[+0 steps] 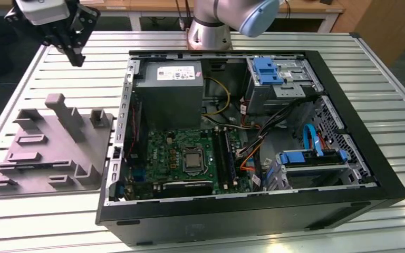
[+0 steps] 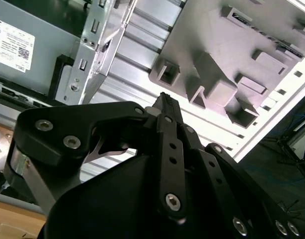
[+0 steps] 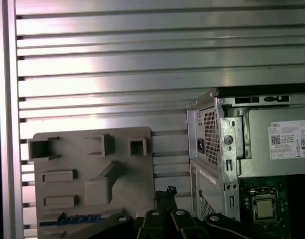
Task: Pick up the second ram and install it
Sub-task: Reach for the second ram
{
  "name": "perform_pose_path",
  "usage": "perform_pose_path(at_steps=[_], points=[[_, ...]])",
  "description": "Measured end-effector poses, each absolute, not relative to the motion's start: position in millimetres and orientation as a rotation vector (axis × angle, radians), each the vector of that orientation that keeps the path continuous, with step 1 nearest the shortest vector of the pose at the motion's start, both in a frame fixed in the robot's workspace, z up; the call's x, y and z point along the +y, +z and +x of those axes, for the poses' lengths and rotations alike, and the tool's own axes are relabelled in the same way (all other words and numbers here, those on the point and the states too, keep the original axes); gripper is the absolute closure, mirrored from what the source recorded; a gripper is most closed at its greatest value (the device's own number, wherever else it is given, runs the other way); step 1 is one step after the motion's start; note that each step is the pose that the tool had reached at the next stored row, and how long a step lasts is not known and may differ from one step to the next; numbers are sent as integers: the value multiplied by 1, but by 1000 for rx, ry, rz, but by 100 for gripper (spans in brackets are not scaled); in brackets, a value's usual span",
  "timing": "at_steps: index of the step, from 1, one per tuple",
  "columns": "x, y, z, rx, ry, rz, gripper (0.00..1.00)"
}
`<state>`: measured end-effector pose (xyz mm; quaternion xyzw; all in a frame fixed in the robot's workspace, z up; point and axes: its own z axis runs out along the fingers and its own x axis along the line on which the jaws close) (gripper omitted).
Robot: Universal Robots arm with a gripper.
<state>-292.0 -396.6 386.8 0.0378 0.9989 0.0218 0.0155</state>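
Slatted metal table (image 1: pixel 385 63) carried an open case (image 1: pixel 259 213) and, just beside it on the exterior view's left, a grey tray (image 1: pixel 40 158). Desks stood behind.

Over the table's far corner, on the exterior view's left, the gripper (image 1: pixel 78 60) hung high above the slats, beyond the tray's far end and touching nothing. In the second wrist view its fingertips (image 2: pixel 165 99) met at a point with nothing between them, so the hand was closed and empty.

In the first wrist view the ram (image 3: pixel 75 218) stood on edge in a holder on the tray (image 3: pixel 122 169), on the half away from the case and well past the upright blocks. It was apart from the gripper (image 3: pixel 167 191). Its long axis ran along the table's slats. The slots (image 1: pixel 223 153) on the motherboard (image 1: pixel 167 153) ran across the slats, so I judged the ram to lie roughly square to them.

Besides the ram, the tray held nothing but its own blocks and pockets. The case held a power supply (image 1: pixel 167 100) at its far end, the motherboard below that, and drive bays with blue latches (image 1: pixel 266 71) on the exterior view's right. Whether a strip already sat in a slot could not be told.
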Motion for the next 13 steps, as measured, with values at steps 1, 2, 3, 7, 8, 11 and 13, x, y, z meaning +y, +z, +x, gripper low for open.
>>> perform_pose_path(at_steps=[1, 2, 3, 7, 8, 11, 13], points=[[-397, 387, -295, 3108, 68, 118, 90], [-397, 386, -298, 3108, 68, 118, 90], [-397, 386, -301, 3108, 68, 118, 90], [-397, 384, -313, 3108, 68, 118, 90], [-397, 384, -316, 3108, 68, 118, 90], [-397, 382, -327, 3108, 68, 118, 90], [-397, 382, -334, 3108, 67, 118, 90]])
